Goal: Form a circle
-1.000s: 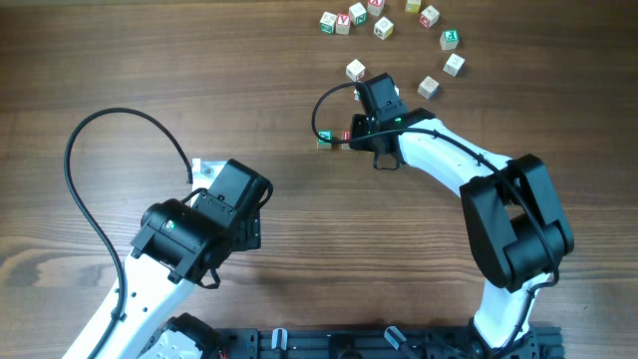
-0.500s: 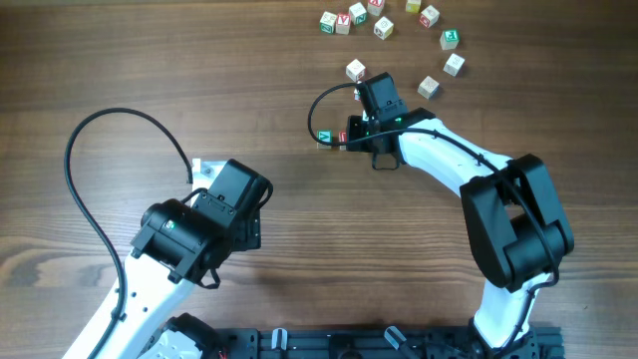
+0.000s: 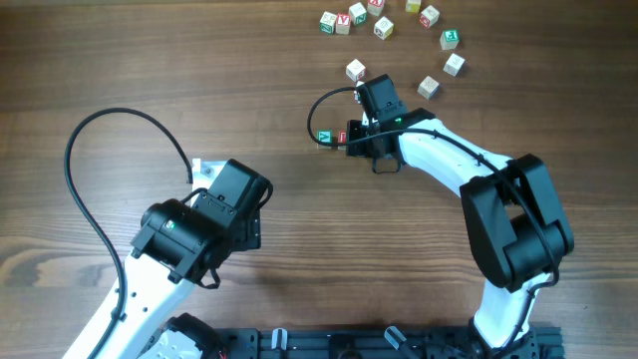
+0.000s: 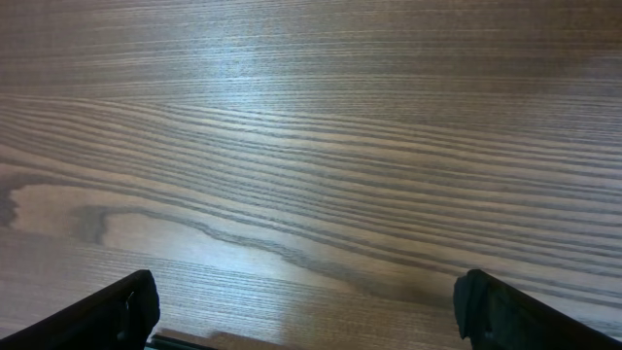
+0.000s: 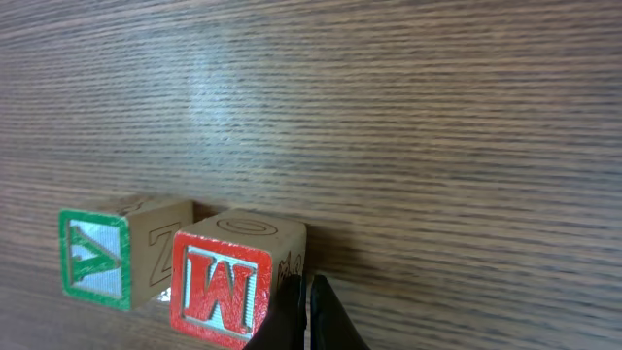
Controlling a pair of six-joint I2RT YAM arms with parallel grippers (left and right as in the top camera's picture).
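Pressing its fingers fully shut with nothing between them, the right gripper (image 5: 307, 313) sits low over the table (image 5: 437, 117), its tips touching or just beside the right face of the red block (image 5: 222, 290); contact can't be confirmed from the wrist view. This looks like a nudge with closed tips, not a pick. The red block stands just short of the green block (image 5: 97, 258) on its far side, the two making a short row. Against the overhead view of a second ago, the red block has shifted slightly left toward the green one, and the cable loop (image 3: 321, 105) on the right arm has swung a little left. The change is small, so the push appears slow or nearly spent. Farther out, the other blocks (image 3: 384, 28) lie in a loose arc near the table's far edge, one white block (image 3: 356, 70) nearest the arm. The pair is well apart from that arc, so judged from here the circle is far from closed and these two remain to be placed. The left gripper (image 4: 306, 303) is spread wide over bare wood, idle.
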